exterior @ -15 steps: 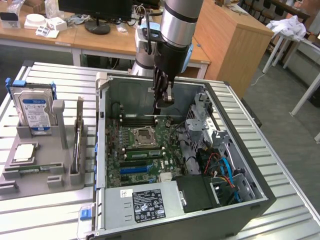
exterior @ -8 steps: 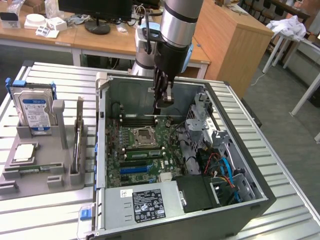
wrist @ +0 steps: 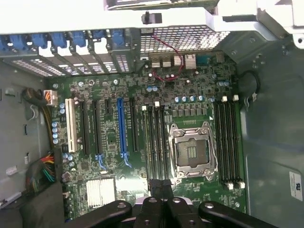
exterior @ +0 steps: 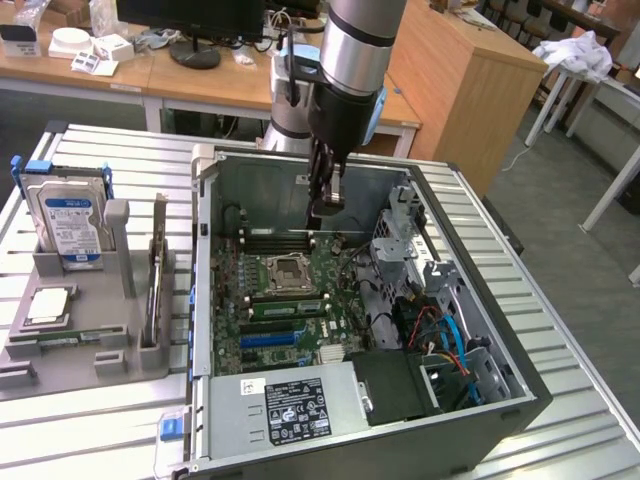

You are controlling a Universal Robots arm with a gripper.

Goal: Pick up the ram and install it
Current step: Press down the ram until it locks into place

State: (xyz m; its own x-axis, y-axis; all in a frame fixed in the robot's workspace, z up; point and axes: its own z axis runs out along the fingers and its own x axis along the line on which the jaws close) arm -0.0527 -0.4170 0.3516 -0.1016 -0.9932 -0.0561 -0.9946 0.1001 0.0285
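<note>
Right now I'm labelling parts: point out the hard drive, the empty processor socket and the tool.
hard drive [exterior: 70, 222]: exterior view, on its blue label.
processor socket [wrist: 194, 152]: wrist view, on its open middle.
tool [exterior: 329, 204]: exterior view, at its shut tips above the motherboard.

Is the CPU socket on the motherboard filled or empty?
Empty: the CPU socket shows its bare contact grid inside the metal frame, with no processor or cooler on it.
</note>
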